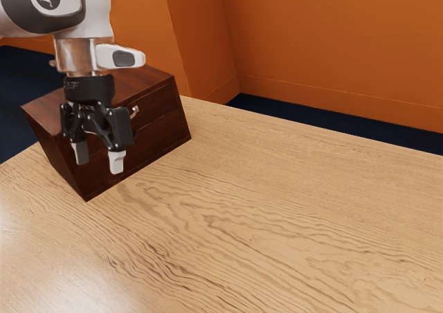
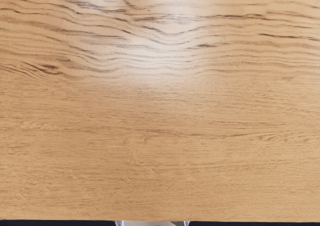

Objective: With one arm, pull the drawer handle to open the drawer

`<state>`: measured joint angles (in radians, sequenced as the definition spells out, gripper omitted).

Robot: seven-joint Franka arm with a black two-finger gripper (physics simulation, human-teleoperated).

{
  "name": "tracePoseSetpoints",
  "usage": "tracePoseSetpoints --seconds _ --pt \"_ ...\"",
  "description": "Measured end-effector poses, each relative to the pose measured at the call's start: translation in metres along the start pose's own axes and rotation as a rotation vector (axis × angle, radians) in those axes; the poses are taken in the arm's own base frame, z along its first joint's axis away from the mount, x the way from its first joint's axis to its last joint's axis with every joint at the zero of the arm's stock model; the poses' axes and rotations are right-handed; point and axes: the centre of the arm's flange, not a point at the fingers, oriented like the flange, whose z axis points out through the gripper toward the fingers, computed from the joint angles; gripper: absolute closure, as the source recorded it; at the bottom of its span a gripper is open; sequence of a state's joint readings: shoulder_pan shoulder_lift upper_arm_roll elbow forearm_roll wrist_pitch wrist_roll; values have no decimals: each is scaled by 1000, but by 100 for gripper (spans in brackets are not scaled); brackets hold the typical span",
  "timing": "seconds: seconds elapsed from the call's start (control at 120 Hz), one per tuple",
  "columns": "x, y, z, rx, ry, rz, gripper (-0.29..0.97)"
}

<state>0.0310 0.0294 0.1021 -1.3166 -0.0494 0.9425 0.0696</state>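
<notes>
In the exterior view, the Franka arm [image 1: 62, 22] comes down at the exterior view's left. Its pincer [image 1: 99, 158] hangs released, the two fingers apart and gripping nothing, just in front of a dark wooden drawer box [image 1: 158, 119]. The box stands on the far left part of the bench [image 1: 277, 209]. Its glossy brown front carries a small handle [image 1: 133, 109] and looks flush with the box. This front faces the exterior view's right, and the box's long side runs along it. The wrist view looks down on pale bench grain under the hand.
</notes>
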Motion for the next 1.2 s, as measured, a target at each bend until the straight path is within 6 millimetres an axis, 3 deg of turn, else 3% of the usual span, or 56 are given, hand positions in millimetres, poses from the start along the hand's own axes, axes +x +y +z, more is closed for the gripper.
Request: tracePoseSetpoints --seconds 0.142,0.217,0.283,0.4,0.458,0.583,0.767,0.958,1.092,1.2 --pt "15 -62 -15 -32 199 -81 0" --pt "24 -81 -18 -41 254 -96 0" --pt "39 -77 -20 -20 296 -68 0" --pt "71 -23 -20 70 350 53 0" --pt "89 -13 -17 120 373 81 0" --pt "112 -37 -24 215 427 61 0" --pt "119 -68 -31 346 461 25 0" --pt "146 -109 -10 381 429 -8 0" --pt "165 -119 2 387 420 -2 0" --pt "167 -136 6 384 420 -17 0"
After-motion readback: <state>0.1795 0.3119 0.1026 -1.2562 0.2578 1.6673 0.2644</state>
